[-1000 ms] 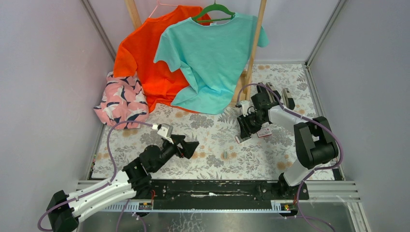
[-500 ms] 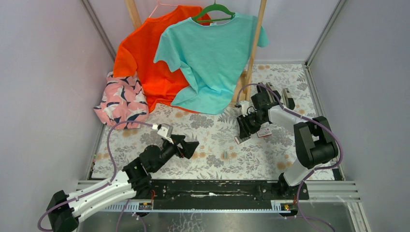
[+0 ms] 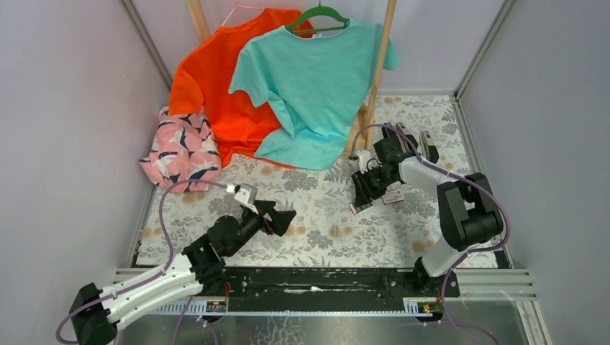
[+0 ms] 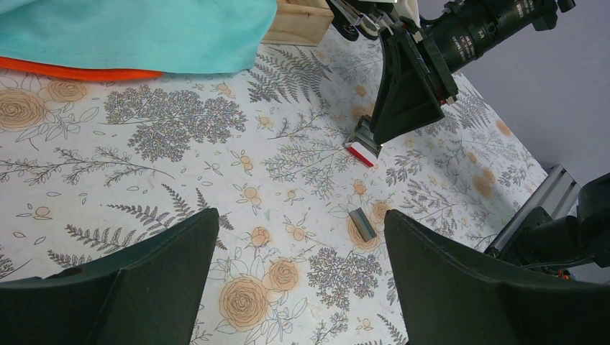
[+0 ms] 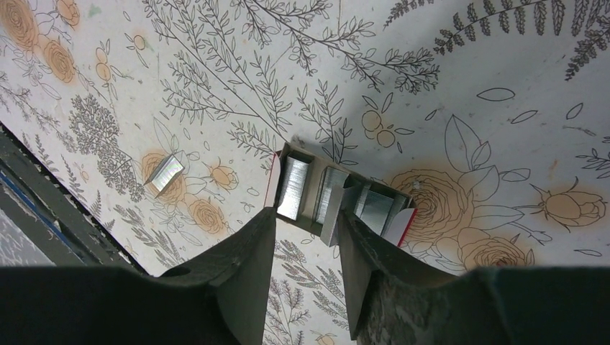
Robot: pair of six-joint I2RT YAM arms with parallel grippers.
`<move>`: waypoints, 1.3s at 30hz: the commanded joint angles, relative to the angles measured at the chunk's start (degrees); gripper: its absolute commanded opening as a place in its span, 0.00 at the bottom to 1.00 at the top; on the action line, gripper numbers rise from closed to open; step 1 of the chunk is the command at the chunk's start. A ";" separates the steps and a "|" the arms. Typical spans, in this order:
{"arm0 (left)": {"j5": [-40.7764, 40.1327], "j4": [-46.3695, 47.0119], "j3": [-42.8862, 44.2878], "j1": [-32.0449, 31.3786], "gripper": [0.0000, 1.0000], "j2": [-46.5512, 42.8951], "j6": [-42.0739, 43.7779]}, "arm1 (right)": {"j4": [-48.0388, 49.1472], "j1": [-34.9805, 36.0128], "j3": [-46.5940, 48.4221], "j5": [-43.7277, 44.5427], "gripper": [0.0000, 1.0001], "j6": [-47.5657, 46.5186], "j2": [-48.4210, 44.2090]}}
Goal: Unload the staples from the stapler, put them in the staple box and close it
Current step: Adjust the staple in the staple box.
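Note:
A small open cardboard box [image 5: 321,161] with red-edged flaps lies on the flowered table and holds silvery staples [image 5: 293,187] in rows. My right gripper [image 5: 306,215] points down at its near end. The jaws are half closed, one finger on the box's left corner and the other pressed on a pale strip inside. From above, the right gripper [image 3: 360,196] covers most of the box [image 3: 355,208]. One loose strip of staples [image 3: 335,230] [image 4: 362,223] lies on the table between the arms. My left gripper [image 4: 301,215] hovers wide open near it, holding nothing. What look like staplers stand at the back right.
A teal shirt [image 3: 316,86] and an orange shirt [image 3: 208,86] hang from a wooden rack [image 3: 378,79] at the back. A pink patterned cloth [image 3: 180,151] lies at back left. A white-and-pink item [image 3: 393,196] lies beside the right gripper. A metal rail [image 3: 316,280] borders the front.

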 commanded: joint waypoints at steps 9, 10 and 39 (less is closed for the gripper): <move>-1.03 1.08 -0.19 0.09 0.92 -0.10 0.70 | -1.57 -0.25 1.71 -3.60 0.44 -0.78 0.15; -1.08 1.10 -0.19 0.09 0.92 -0.11 0.70 | -1.66 -0.23 1.74 -3.78 0.44 -0.83 0.28; -1.12 0.79 -0.08 0.16 0.92 -0.35 0.67 | -1.87 0.60 1.59 -5.92 0.44 -0.88 2.61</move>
